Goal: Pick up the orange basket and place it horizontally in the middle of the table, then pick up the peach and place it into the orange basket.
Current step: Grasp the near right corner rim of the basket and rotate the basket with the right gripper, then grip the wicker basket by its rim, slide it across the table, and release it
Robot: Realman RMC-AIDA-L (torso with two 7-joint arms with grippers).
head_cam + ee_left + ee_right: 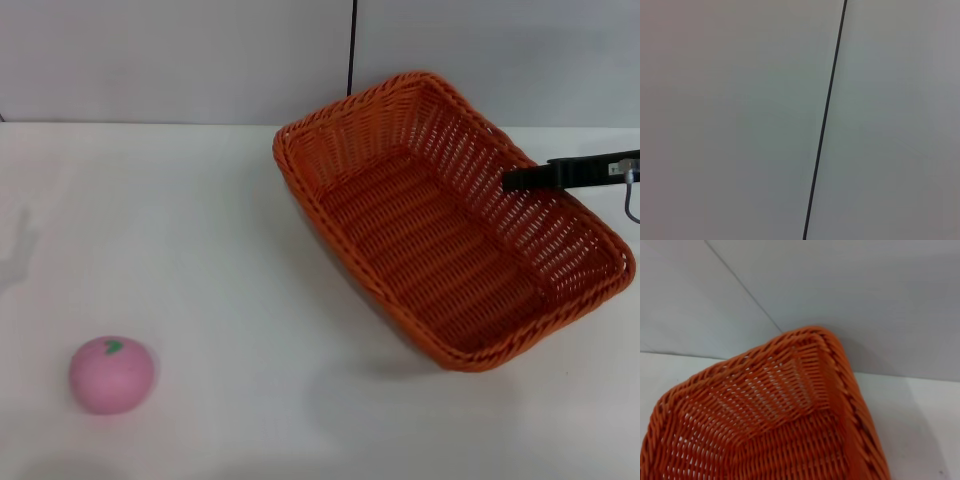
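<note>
The orange basket (420,230) is at the right of the table (200,250), set diagonally. It rests on the surface, with a shadow by its near corner. My right gripper (520,180) comes in from the right edge, and one black finger lies over the inside of the basket's right wall, closing on that rim. The right wrist view looks down into a corner of the basket (770,430). The peach (112,375), pink with a green leaf mark, rests at the near left of the table. My left gripper is out of view.
A pale grey wall with a dark vertical seam (352,60) stands behind the table. The left wrist view shows only that wall and seam (825,120). A faint shadow falls on the table's left edge.
</note>
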